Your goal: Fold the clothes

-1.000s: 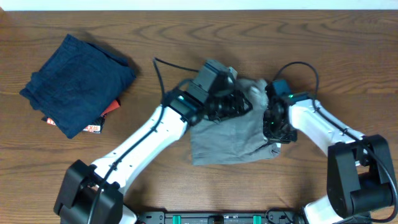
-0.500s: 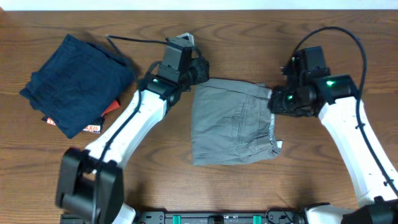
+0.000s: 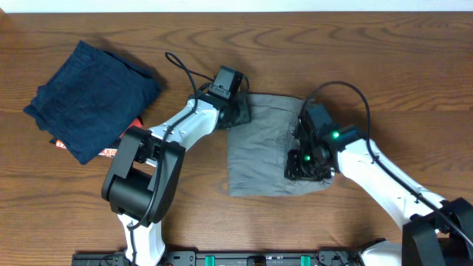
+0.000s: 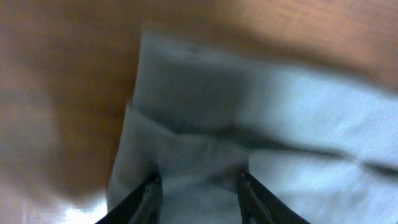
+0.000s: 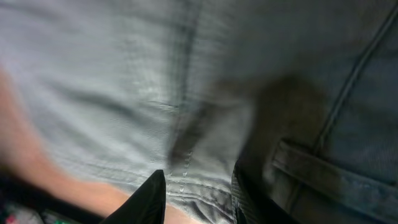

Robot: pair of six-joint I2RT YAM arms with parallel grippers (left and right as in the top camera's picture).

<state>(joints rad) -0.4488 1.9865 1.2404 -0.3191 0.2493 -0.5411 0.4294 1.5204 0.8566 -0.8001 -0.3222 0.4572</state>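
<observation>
Left tool (image 4: 199, 186) and right tool (image 5: 199, 186) move with fingers part open just over folded grey-olive cotton trousers (image 3: 259, 155); a dark navy folded garment (image 3: 89, 96) lies well left of both.

Trousers (image 3: 267, 155): grey-olive woven cotton cloth, matt. A fine ribbed weave and raised stitched seams show in the right wrist view.
Surface (image 3: 414, 66): brown wood with visible grain, smooth, with a low sheen.
Folded garment (image 3: 89, 96): dark navy cloth, matt, lightly creased.
Arm links (image 3: 185, 129): white, smooth and glossy, apparently plastic.
Left gripper (image 4: 198, 196) and right gripper (image 5: 199, 196): black matt fingers. Their material cannot be told.
</observation>
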